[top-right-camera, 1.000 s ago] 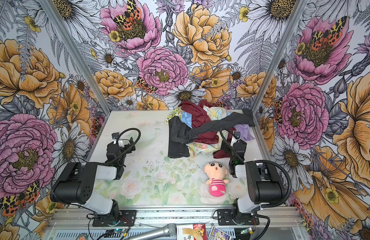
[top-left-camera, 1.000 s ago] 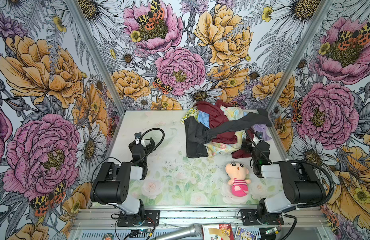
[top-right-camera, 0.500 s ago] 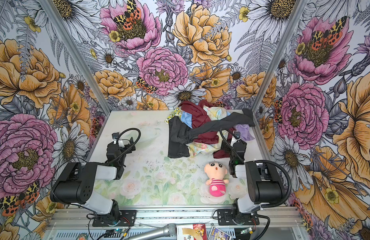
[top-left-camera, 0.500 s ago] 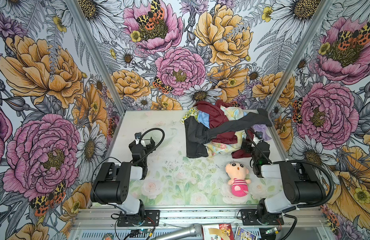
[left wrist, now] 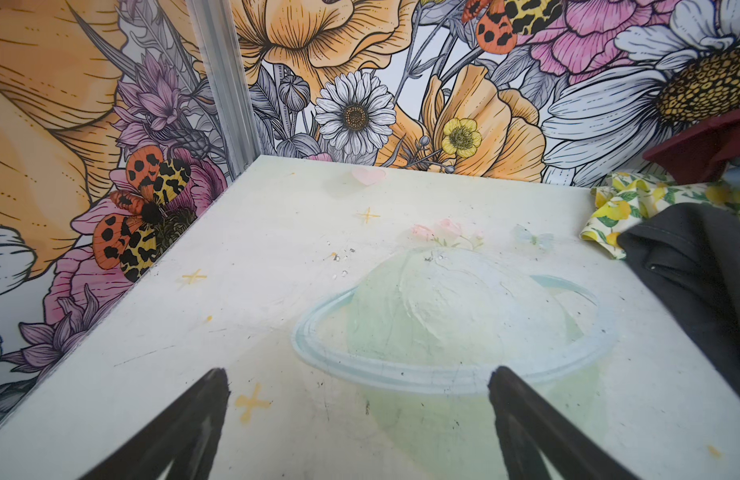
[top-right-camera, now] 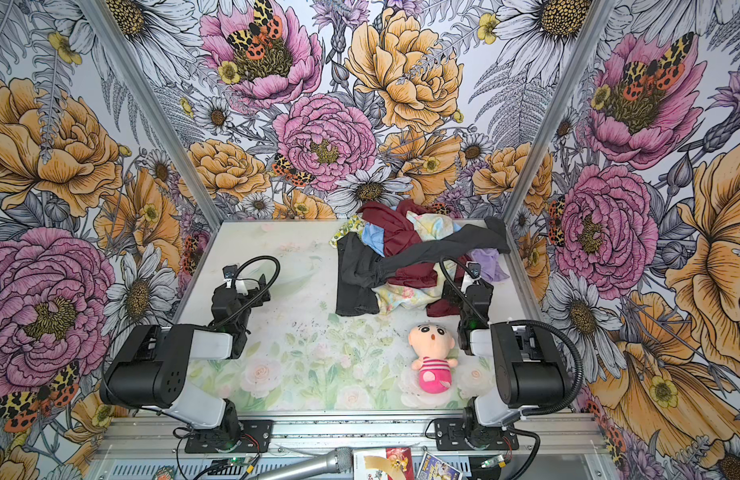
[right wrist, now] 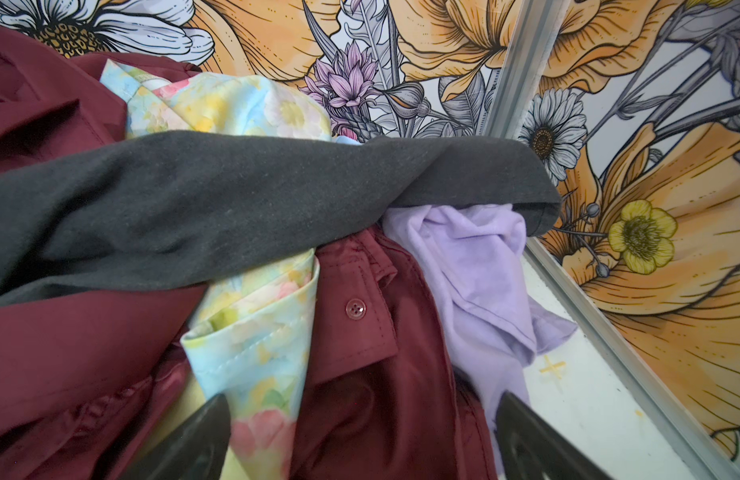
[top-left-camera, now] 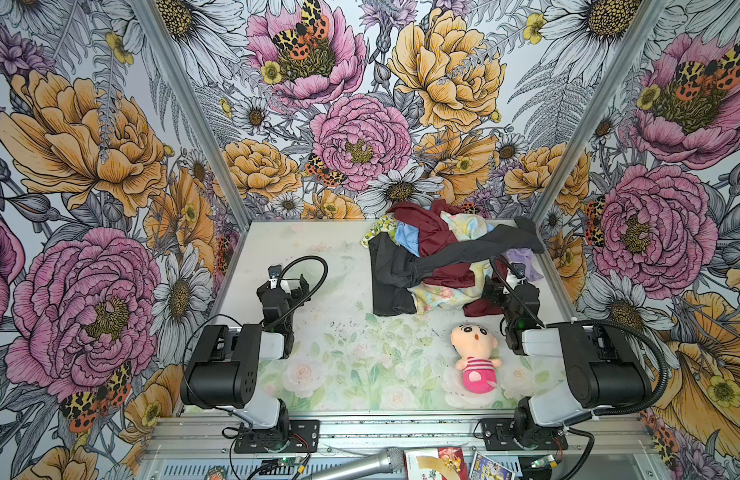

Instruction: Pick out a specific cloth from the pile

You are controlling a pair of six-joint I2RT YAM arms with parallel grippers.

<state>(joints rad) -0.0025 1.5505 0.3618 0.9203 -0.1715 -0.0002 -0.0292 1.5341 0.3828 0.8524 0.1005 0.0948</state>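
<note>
The pile [top-left-camera: 443,257] [top-right-camera: 409,257] is heaped at the table's back right: dark grey, maroon, pastel floral, lavender and lemon-print garments. Only a fold of the sky-blue cloth [top-left-camera: 405,237] [top-right-camera: 374,242] shows at its back left, between maroon and dark grey. My right gripper [top-left-camera: 510,289] [right wrist: 362,399] is open at the pile's near right edge, its fingers straddling maroon fabric [right wrist: 360,374] without closing on it. A dark grey sleeve [right wrist: 235,199] crosses above the lavender cloth [right wrist: 476,266]. My left gripper [top-left-camera: 284,284] [left wrist: 357,372] stands open over bare table, left of the pile.
A plush doll [top-left-camera: 474,353] [top-right-camera: 432,357] in a pink striped top lies in front of the pile beside the right arm. Floral walls close the table on three sides, and a metal corner post [right wrist: 518,66] stands close behind the pile. Dark grey cloth [left wrist: 700,270] lies near the left gripper.
</note>
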